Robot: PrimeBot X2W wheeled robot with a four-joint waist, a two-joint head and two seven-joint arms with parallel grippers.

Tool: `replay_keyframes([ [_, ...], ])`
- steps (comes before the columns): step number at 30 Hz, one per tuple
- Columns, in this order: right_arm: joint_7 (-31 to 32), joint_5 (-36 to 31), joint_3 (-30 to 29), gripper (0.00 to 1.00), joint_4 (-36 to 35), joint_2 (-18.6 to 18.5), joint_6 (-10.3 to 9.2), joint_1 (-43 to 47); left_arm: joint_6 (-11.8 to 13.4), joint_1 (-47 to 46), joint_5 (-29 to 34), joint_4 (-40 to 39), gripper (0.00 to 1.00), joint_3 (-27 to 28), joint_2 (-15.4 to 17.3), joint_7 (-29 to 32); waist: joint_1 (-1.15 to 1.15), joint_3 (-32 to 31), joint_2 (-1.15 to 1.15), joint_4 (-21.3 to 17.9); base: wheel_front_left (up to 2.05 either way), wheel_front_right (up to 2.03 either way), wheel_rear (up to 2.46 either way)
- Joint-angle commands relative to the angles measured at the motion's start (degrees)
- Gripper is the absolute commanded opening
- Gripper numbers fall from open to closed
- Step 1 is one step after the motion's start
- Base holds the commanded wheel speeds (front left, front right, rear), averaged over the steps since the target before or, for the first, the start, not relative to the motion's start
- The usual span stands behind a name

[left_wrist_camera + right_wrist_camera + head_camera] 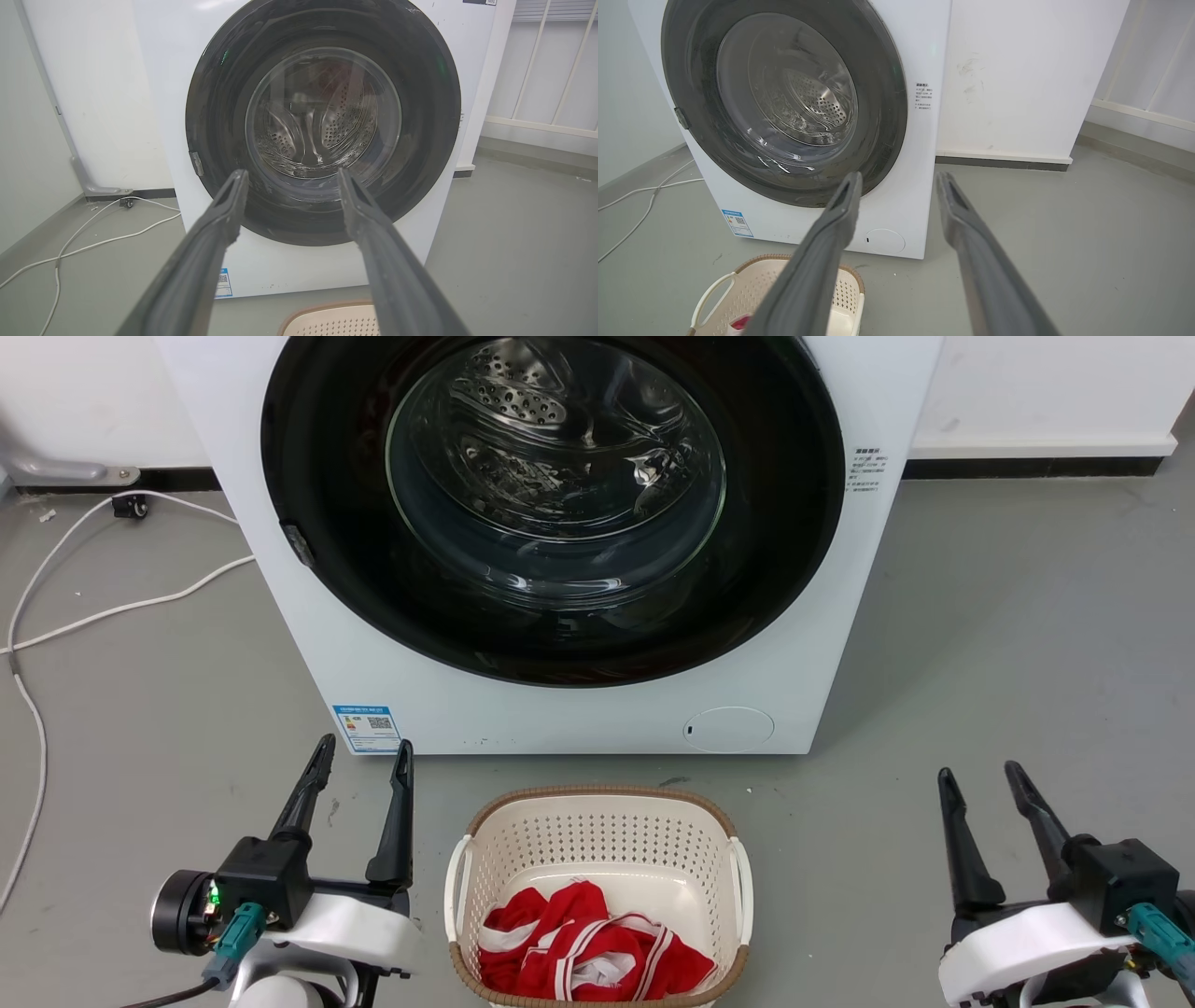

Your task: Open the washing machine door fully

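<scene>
Left end effector [365,743]: fingers apart, holding nothing, low over the floor [1008,635], tips just short of the washer [560,719] near its lower left corner. Right end effector [978,770]: likewise spread and empty, off to the washer's right and well apart from it. Both point at the machine. I read this as a ready pose, with neither arm committed.

Door [555,504]: shut, flush in the washer front, with the drum [523,392] visible through the glass. I see no gap at its rim. By my judgement the task is not yet begun.

Small grey tab [299,546] sits on the door's left edge, about mid-height. I take it for the catch or pull. If so, the hinge is on the right, though I cannot see one. That would explain why the left arm is set nearer: it has the shorter reach to the tab.

Basket [597,795] with red cloth [579,952] stands on the floor, centred before the washer and between the two end effectors. Concern: the big door swings out above it. The door's lower rim looks higher than the basket top, but I cannot be sure.

White cable [121,607] trails on the floor at left.

Next move, as I see it: raise the left arm to the tab, hook a finger behind the edge, and pull outward in an arc toward the right.
</scene>
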Motion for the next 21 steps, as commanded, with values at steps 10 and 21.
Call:
replay_keyframes([
  [10,-2.0,12.0,-0.5,0.0,1.4,0.2,-0.04,-0.2,-0.4,0.3,0.2,0.1,1.0,0.5,-0.4,-0.3,0.0,0.1,0.0,-0.1,0.0,0.0,0.0],
  [21,-7.4,41.4,0.5,0.0,6.8,0.2,-0.03,-2.9,-0.6,0.0,0.6,-0.1,1.0,1.0,-0.7,-0.3,0.0,0.6,0.0,-0.2,0.0,0.0,0.0],
])
